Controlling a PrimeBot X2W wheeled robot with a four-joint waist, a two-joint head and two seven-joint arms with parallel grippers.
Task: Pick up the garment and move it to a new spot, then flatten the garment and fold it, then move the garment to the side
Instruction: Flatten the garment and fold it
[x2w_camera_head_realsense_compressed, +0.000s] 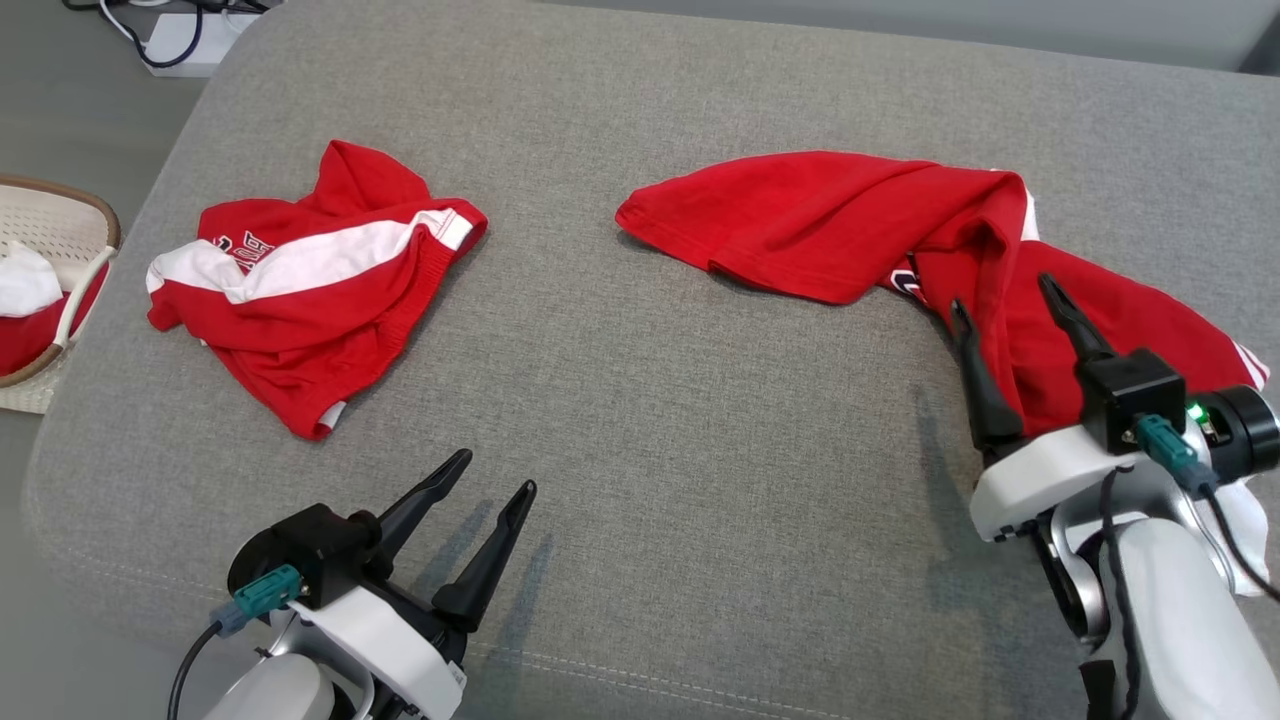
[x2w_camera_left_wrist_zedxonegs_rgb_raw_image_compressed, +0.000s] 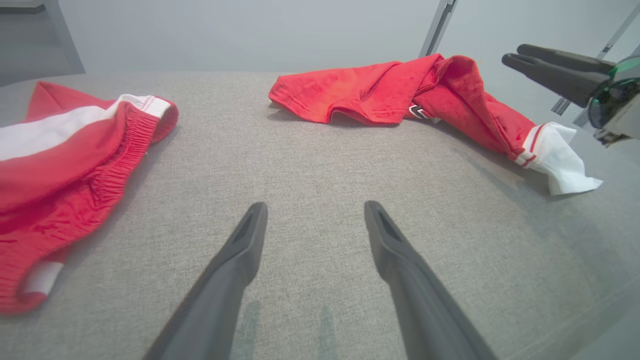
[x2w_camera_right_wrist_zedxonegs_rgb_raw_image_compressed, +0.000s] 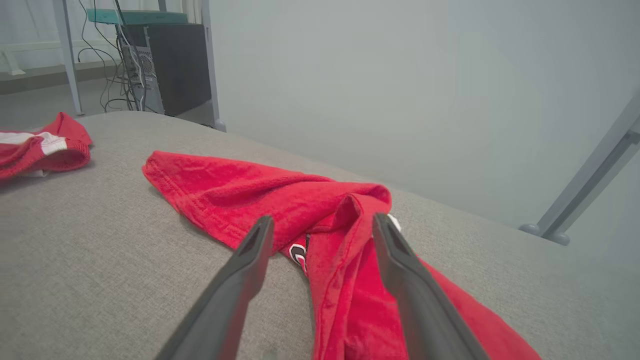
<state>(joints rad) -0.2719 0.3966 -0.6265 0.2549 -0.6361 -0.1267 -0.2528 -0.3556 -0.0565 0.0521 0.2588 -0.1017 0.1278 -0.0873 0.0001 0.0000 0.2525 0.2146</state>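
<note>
A crumpled red shirt (x2w_camera_head_realsense_compressed: 830, 215) with white sleeve trim lies at the right of the grey cushion (x2w_camera_head_realsense_compressed: 640, 400), one end trailing toward the near right edge. My right gripper (x2w_camera_head_realsense_compressed: 1003, 293) hovers open well above the shirt (x2w_camera_right_wrist_zedxonegs_rgb_raw_image_compressed: 240, 185), without touching it. In the right wrist view this gripper (x2w_camera_right_wrist_zedxonegs_rgb_raw_image_compressed: 322, 220) has nothing between its fingers. Red shorts (x2w_camera_head_realsense_compressed: 300, 290) with a white stripe lie bunched at the left. My left gripper (x2w_camera_head_realsense_compressed: 495, 471) stands open over bare cushion near the front edge, away from both garments (x2w_camera_left_wrist_zedxonegs_rgb_raw_image_compressed: 360, 90).
A woven basket (x2w_camera_head_realsense_compressed: 70, 192) holding white and red cloth sits off the cushion's left edge. A power strip with cables (x2w_camera_head_realsense_compressed: 185, 35) lies on the floor at the far left. A computer tower (x2w_camera_right_wrist_zedxonegs_rgb_raw_image_compressed: 165, 65) and a metal frame leg (x2w_camera_right_wrist_zedxonegs_rgb_raw_image_compressed: 590, 175) stand beyond the cushion.
</note>
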